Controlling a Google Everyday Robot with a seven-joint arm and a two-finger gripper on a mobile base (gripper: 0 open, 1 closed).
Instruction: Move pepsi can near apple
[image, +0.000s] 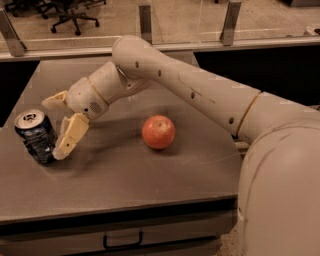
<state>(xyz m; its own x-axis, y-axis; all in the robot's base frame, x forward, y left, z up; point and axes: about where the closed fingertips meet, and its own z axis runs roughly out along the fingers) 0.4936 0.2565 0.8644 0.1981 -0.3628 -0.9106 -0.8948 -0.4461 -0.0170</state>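
Observation:
The pepsi can (35, 136), dark blue with a silver top, stands slightly tilted at the left of the grey table (125, 185). The red-orange apple (158, 132) sits near the table's middle, well to the right of the can. My gripper (56, 127) is open, just right of the can. Its near finger (70, 137) reaches down beside the can's right side, touching or almost touching it. The far finger (54, 101) points left behind the can's top. The can is not between closed fingers.
A low rail with metal posts (145, 22) runs behind the table. Office chairs (65, 12) stand on the floor beyond. A drawer handle (122, 241) shows under the table's front edge. My arm (200, 95) crosses the table's back right.

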